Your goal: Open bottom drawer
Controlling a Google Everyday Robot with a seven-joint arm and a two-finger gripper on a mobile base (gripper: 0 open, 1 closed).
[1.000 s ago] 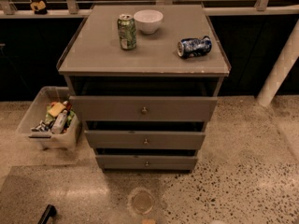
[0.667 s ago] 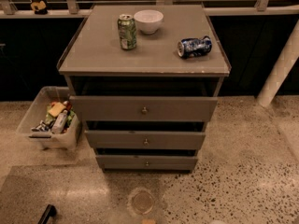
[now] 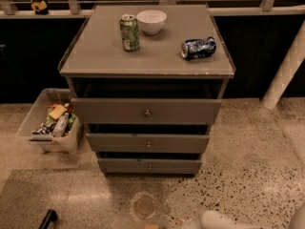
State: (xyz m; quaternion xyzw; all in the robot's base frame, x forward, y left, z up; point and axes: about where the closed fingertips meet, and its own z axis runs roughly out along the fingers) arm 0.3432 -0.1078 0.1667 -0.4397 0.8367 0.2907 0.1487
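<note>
The bottom drawer (image 3: 149, 166) is the lowest and slimmest grey-brown front of the cabinet, with a small round metal knob (image 3: 149, 167) at its middle. It sits under the mid-sized drawer (image 3: 147, 143) and the tall top drawer (image 3: 146, 111), with a dark gap above each front. No drawer's inside shows. My gripper (image 3: 212, 219) shows only as a white rounded part at the bottom edge. It is low over the floor, in front of the cabinet and to the right of the bottom drawer, and it touches nothing.
On the cabinet top (image 3: 95, 56) stand a green can (image 3: 129, 32) and a white bowl (image 3: 151, 21), and a blue can (image 3: 198, 47) lies on its side. A clear bin (image 3: 34, 128) of trash sits at the left. A white post (image 3: 286, 70) stands at the right, and a black object (image 3: 47, 218) lies on the floor.
The white gripper part has come into view at the bottom right edge. The cabinet, drawers and objects on top have not moved.
</note>
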